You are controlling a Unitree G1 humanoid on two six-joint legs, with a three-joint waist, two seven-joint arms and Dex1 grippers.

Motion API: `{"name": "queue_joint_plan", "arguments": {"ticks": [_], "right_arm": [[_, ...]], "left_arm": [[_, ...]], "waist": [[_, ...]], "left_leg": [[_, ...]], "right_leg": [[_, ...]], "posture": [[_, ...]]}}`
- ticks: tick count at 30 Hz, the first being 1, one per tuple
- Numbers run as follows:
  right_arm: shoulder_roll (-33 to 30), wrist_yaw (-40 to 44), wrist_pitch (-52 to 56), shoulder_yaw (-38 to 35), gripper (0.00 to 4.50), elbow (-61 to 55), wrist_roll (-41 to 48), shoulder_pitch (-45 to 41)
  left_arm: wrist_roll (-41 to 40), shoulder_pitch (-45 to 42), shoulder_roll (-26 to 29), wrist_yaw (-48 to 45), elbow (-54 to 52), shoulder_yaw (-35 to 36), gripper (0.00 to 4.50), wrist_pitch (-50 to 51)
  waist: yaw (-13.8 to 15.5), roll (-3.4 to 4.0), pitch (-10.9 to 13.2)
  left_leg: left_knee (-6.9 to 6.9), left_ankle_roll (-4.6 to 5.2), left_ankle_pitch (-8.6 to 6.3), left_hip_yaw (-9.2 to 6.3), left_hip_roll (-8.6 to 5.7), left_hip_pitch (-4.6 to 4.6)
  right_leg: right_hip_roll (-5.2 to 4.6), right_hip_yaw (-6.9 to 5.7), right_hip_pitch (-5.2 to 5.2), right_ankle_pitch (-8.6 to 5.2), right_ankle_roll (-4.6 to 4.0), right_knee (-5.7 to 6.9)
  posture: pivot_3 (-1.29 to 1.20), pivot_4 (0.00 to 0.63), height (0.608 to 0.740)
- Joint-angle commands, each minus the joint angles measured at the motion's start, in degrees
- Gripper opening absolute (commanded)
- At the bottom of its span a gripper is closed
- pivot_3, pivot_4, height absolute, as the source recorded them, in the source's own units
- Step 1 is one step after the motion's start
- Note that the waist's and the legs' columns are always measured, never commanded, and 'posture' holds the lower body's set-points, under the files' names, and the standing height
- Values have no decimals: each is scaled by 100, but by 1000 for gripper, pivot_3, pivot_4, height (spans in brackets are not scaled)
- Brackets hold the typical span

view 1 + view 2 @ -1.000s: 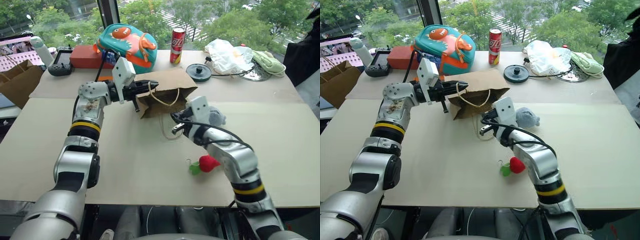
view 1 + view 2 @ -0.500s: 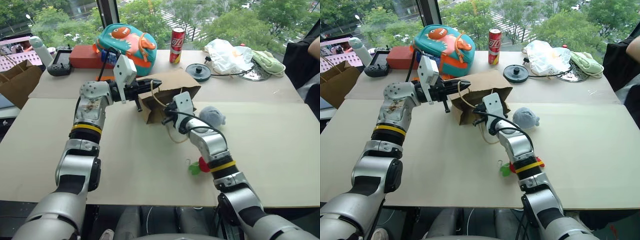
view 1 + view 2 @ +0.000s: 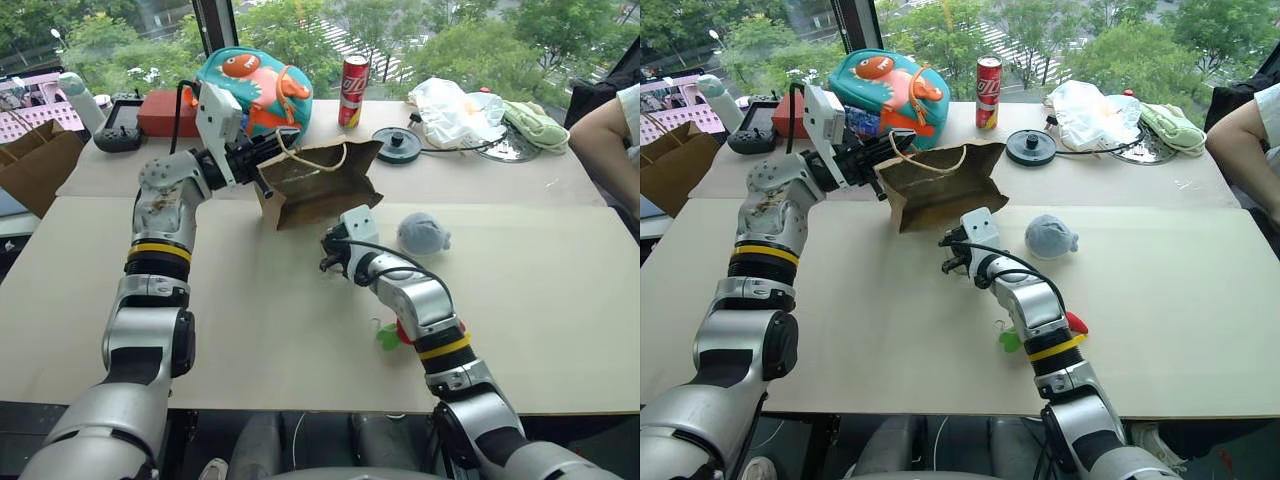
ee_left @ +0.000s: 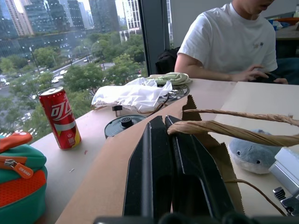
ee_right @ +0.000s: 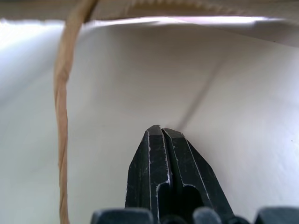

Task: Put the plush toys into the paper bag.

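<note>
Both plush toys, grey one (image 3: 423, 232) and chili (image 3: 1075, 322), lie outside while the left gripper (image 3: 262, 172), clamped seemingly on a twine handle (image 4: 224, 132), lifts the paper bag (image 3: 318, 186), right gripper (image 3: 327, 253) shut empty.

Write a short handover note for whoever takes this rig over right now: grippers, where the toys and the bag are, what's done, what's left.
Left gripper: shut on the paper bag, pinching its twine handle and holding it up off the table.
Right gripper: shut, empty, low over the table just in front of the bag.
Grey plush: on the table, right of the bag.
Red chili plush: on the table, partly hidden behind the right forearm.
Done: bag gripped.
Left: both toys into the bag.
</note>
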Motion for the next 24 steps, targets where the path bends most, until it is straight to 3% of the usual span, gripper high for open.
{"name": "queue_joint_plan", "arguments": {"ticks": [1,12,24], "right_arm": [[22,23,16,19,80,-276,-94,-35],[-374,-117,784,-217,80,-1551,-222,-6],[-411,151,1653,-1013,80,-3047,701,47]], "left_arm": [[-114,25,16,54,-344,41,0,55],[-83,514,68,-141,-739,-175,0,224],[-136,750,-23,-98,-1089,-235,0,394]], "waist": [[4,0,0],[15,0,0],[25,0,0]], "left_leg": [[0,0,0,0,0,0],[-1,-1,0,-4,0,-2],[-1,-1,1,-9,1,-4]], "right_leg": [[0,-1,0,0,0,0],[0,-4,-1,0,0,0],[1,-8,0,0,0,-1]], "posture": [[0,150,733],[0,150,733],[0,150,733]]}}
